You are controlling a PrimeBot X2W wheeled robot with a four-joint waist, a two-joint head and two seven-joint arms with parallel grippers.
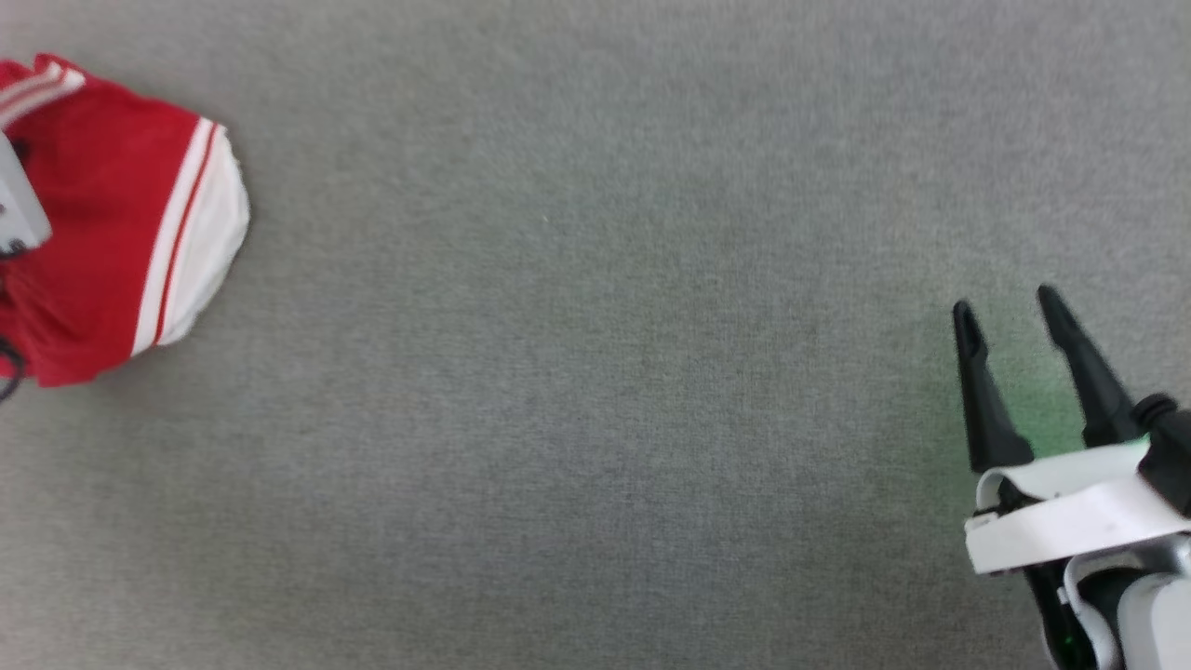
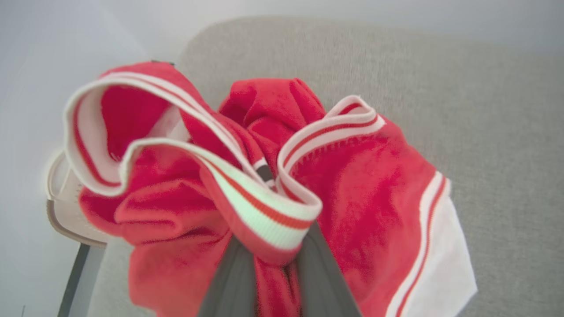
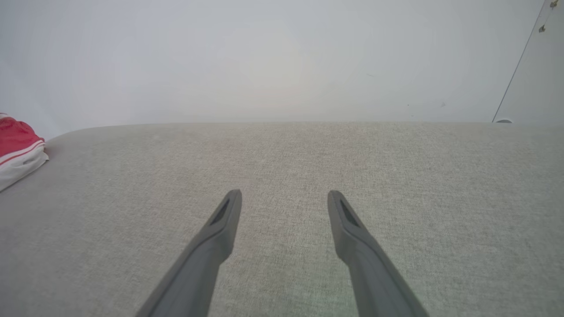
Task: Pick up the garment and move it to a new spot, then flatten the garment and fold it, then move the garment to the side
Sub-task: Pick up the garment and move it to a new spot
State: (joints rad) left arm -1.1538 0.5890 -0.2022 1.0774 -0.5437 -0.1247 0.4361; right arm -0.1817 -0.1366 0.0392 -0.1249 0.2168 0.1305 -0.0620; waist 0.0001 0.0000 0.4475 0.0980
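Bunches of red garment (image 2: pixel 365 185), ribbed striped trim (image 2: pixel 264 211), over grey woven surface (image 1: pixel 595 372).

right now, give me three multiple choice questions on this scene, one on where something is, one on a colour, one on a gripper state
1. Where does the garment lie in the head view?
A) centre
B) lower right corner
C) far left edge

2. What colour is its sleeve past the striped trim?
A) black
B) white
C) blue

3. How do the right gripper's jaws stand?
A) open, nothing between them
B) shut on cloth
C) shut on nothing

Answers:
1. C, the red cloth sits against that view's left edge.
2. B, the sleeve end beyond the stripes is plain white.
3. A, the jaws stand apart over the bare grey surface.
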